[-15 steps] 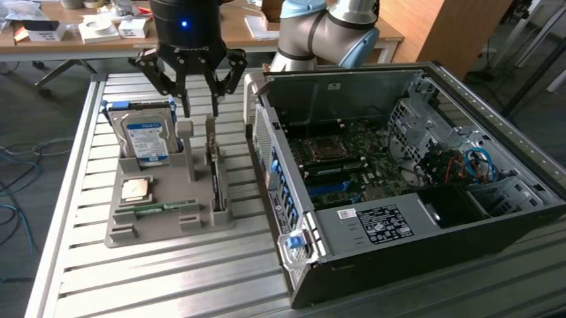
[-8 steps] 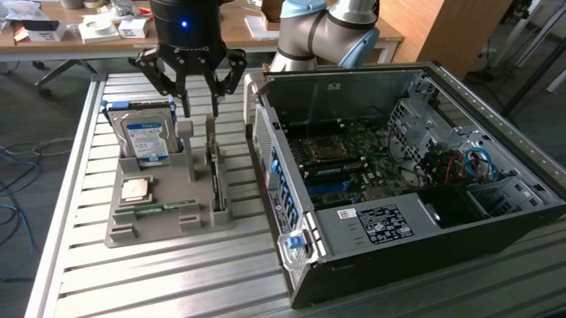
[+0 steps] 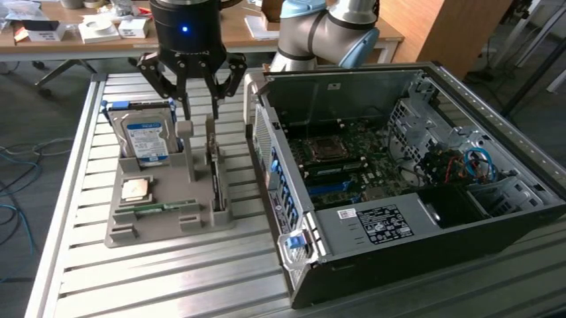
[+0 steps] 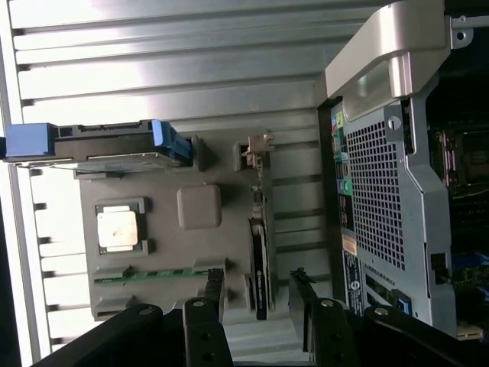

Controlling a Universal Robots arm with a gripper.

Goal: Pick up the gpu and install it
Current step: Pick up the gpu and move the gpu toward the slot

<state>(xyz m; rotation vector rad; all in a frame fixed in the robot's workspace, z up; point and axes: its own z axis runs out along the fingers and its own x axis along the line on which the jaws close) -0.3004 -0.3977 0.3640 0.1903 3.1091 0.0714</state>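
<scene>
The gpu [image 3: 215,173] is a thin dark card standing on edge in a slot of the grey holder [image 3: 168,226], its pale metal bracket at the far end. My gripper [image 3: 198,99] hangs open just above the card's far end and holds nothing. In the wrist view the gpu [image 4: 260,264] runs edge-on between my two black fingers [image 4: 214,294], which stand apart on either side of it without touching. The gripper [image 4: 257,297] is centred over the card. The open computer case [image 3: 398,199] lies at the exterior view's right with its motherboard [image 3: 340,165] exposed.
The holder [image 4: 168,248] also carries a silver hard drive [image 3: 146,138] with a blue-white label, a square processor [image 3: 134,190] and a green memory stick [image 3: 159,207]. A grey post [image 3: 185,142] rises beside the gpu. The case wall [image 4: 382,191] stands close by.
</scene>
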